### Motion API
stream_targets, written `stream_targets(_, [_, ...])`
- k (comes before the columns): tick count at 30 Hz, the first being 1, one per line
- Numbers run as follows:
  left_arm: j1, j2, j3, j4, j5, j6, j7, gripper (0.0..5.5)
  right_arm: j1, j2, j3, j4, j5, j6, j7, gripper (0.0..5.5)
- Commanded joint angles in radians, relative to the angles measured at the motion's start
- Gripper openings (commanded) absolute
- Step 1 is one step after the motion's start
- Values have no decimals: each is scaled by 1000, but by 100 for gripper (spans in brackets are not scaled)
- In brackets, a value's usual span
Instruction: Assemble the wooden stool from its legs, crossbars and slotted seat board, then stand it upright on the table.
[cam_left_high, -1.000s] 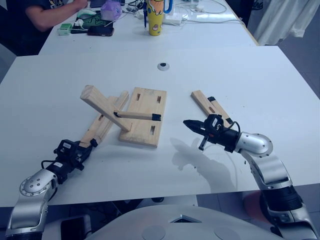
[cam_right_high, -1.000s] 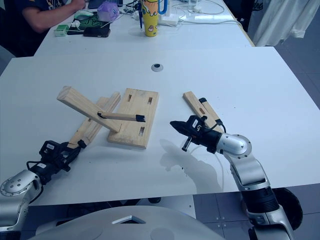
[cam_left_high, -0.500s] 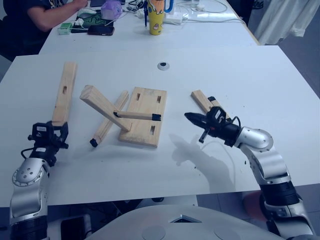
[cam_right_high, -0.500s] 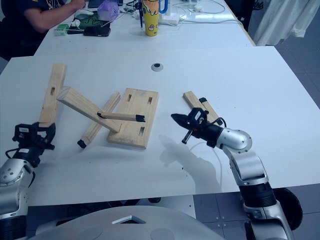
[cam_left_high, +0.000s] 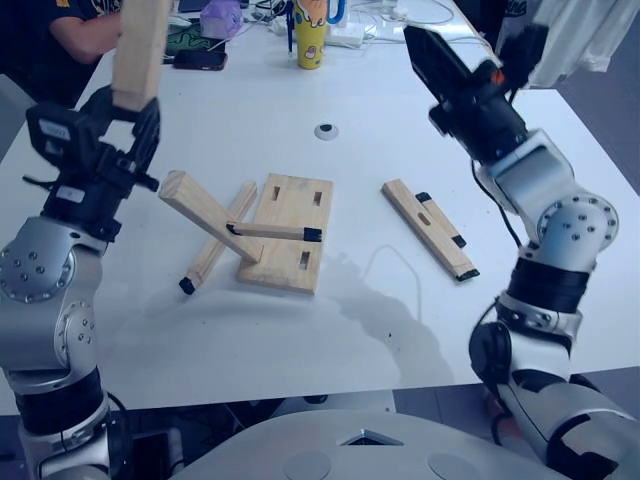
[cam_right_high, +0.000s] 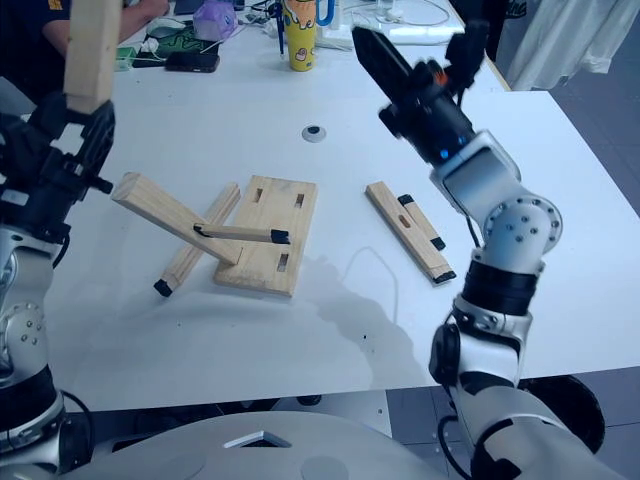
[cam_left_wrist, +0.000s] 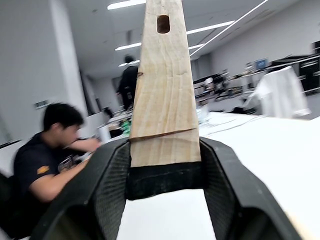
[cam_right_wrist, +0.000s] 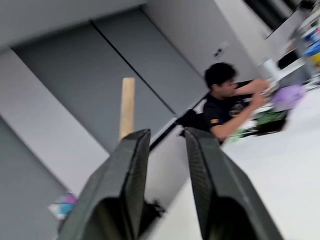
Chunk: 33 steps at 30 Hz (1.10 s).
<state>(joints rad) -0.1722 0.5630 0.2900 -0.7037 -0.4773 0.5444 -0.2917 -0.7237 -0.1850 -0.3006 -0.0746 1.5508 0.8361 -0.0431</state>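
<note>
Left gripper (cam_left_high: 127, 102): raised high on the left, clamped on the foot of a wooden leg (cam_left_high: 140, 45), which stands upright!
Right gripper (cam_left_high: 418, 45): up over the far right, fingers slightly apart, nothing between them.
Seat board (cam_left_high: 290, 232): flat on the table (cam_left_high: 520, 200), slots showing.
Leg-and-crossbar piece (cam_left_high: 205, 215): leaning over the board's left edge.
Loose leg (cam_left_high: 212, 250): lying beneath it.
Two more pieces (cam_left_high: 430, 228): side by side, right of the board.

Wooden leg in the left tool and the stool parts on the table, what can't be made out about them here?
- Held leg: top end cut off by the upper edge of both eye views; in the left wrist view its bottom end shows inside the left tool.
- Seat board: part of its left edge hidden under the leaning leg, eye views.
- Crossbar: too small to tell whether it sits in the leaning leg's slot.
</note>
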Motion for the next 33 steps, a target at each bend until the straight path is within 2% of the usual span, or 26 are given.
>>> stream_targets(1, [-64, 48, -30, -98, -99, 91, -34, 200, -119, 109, 55, 32, 130, -17, -149, 201])
stream_targets(5, [-77, 73, -27, -106, -138, 136, -45, 200, -158, 143, 64, 66, 156, -44, -195, 276])
stream_targets(10, [-52, 104, -39, -107, -145, 153, -74, 200, -174, 128, 48, 84, 138, -77, -198, 359])
stream_targets(12, [-40, 112, -42, -104, -139, 151, -84, 200, -179, 117, 41, 88, 130, -86, -190, 377])
stream_targets(17, [-1, 155, -55, -105, -112, 141, -131, 200, -210, 65, 21, 143, 55, -100, -141, 377])
stream_targets(24, [-3, 166, -64, -91, -82, 126, -153, 200, -207, 39, 19, 174, -43, -97, -104, 274])
stream_targets(33, [-3, 161, -81, -52, -53, 101, -172, 200, -192, 48, 5, 160, -66, -92, -86, 130])
